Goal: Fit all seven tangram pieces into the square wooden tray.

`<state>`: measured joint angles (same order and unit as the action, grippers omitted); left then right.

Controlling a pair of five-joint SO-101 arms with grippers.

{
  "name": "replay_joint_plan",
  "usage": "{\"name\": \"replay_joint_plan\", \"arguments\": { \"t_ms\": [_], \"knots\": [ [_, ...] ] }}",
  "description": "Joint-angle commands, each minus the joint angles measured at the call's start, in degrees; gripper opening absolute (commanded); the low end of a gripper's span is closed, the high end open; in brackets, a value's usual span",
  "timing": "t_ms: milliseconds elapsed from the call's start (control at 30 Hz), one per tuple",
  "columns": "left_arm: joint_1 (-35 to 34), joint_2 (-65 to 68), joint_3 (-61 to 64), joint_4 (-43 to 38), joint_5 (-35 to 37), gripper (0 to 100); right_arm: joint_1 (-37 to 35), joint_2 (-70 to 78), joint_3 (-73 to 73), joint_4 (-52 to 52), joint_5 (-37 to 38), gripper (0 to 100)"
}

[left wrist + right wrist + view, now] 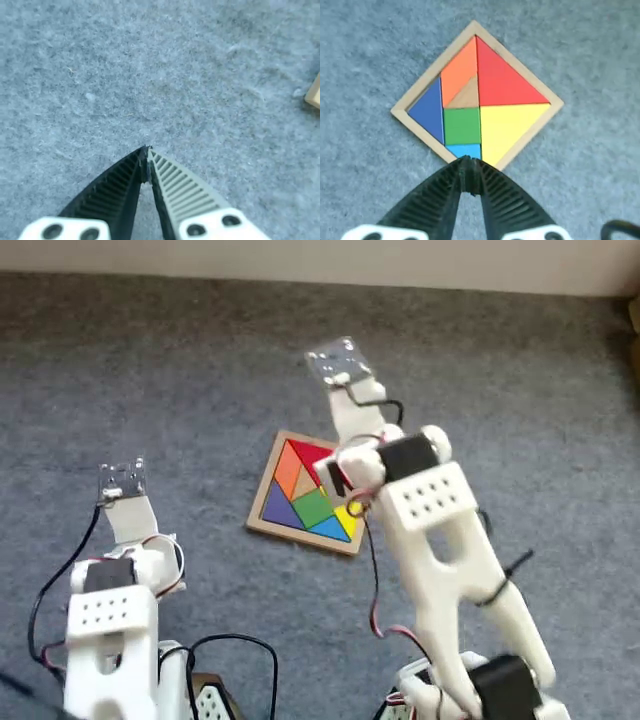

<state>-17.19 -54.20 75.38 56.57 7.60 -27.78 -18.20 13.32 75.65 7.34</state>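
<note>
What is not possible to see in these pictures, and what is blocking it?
High view: the right arm covers the right side of the tray.
Right wrist view: the shut right tool hides one tray corner and the tip of the light blue piece.
Left wrist view: the picture's edge cuts off the tray, leaving one corner.

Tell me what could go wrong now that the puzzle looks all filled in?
The right end effector, shut, hangs by the tray's corner, at the light blue piece. If it dips, it might knock the tray or lift that piece out. Its cable hangs beside the tray and might snag it on the way back.
</note>
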Motion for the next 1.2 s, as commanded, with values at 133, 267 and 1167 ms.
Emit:
{"name": "replay_joint_plan", "arguments": {
  "t_ms": [133,267,1167],
  "knots": [
    [1.36,-36.00,13.32,1.41,-0.09,1,5.58,-25.10,16.92,-0.04,0.00,0.5],
    [3.12,-51.91,17.10,8.35,-0.18,1,8.31,-36.44,25.71,-0.04,0.00,0.5],
    [4.09,-47.08,21.93,10.20,-0.26,1,19.82,-84.00,90.24,-16.04,0.26,0.5]
  ]
}}
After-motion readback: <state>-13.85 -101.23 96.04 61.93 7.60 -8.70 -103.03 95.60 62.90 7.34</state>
